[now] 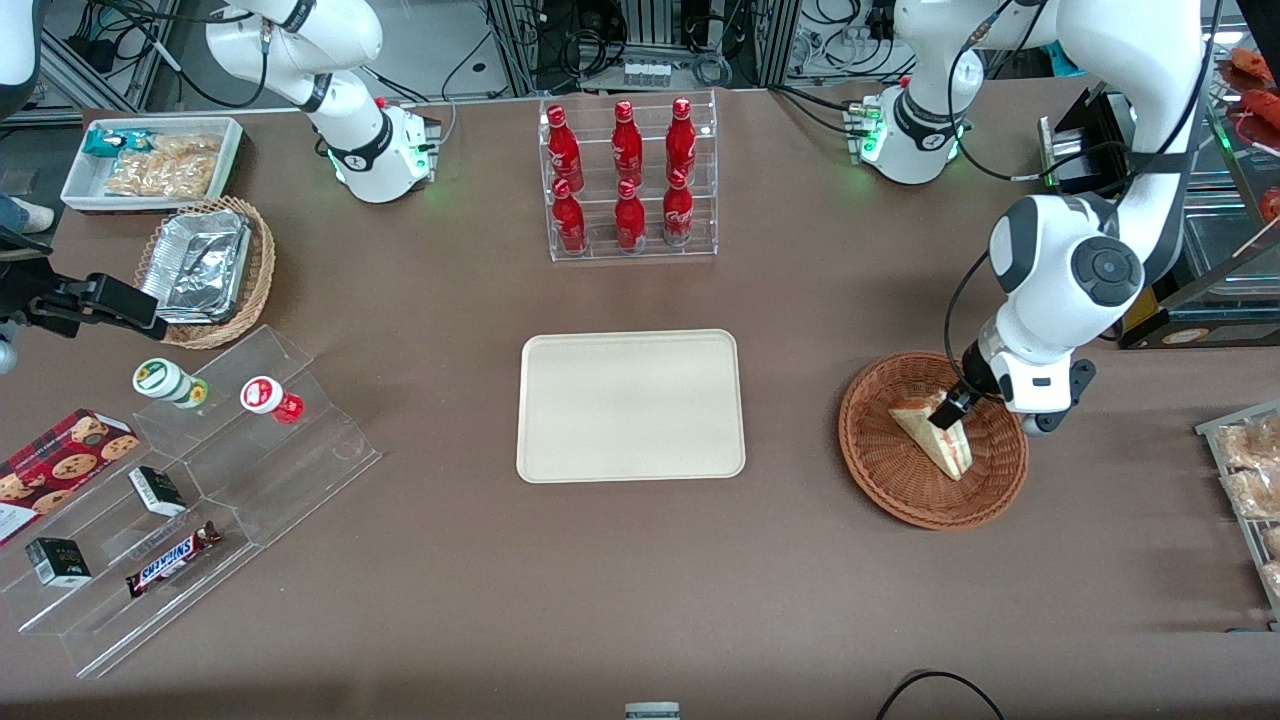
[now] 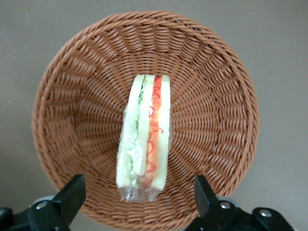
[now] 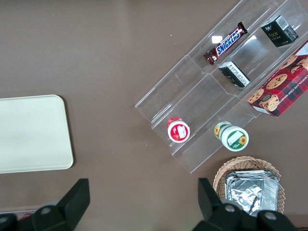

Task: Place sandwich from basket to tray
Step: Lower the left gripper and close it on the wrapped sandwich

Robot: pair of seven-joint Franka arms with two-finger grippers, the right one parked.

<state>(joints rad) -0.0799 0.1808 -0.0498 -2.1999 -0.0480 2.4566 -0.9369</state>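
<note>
Tool (image 2: 139,192) spread wide above wrapped, layered sandwich (image 2: 144,137) in basket (image 2: 211,82).

**A lab bench dressed as a snack counter**

I work in a robotics lab. My brown table (image 1: 600,600) is staged like a shop: a clear rack of red bottles (image 1: 628,180), stepped acrylic shelves (image 1: 200,480) with a Snickers bar (image 1: 172,559) and cookie box (image 1: 60,465). Above the table's edge I see cable tangles (image 1: 590,45) and aluminium framing (image 1: 515,40).
</note>
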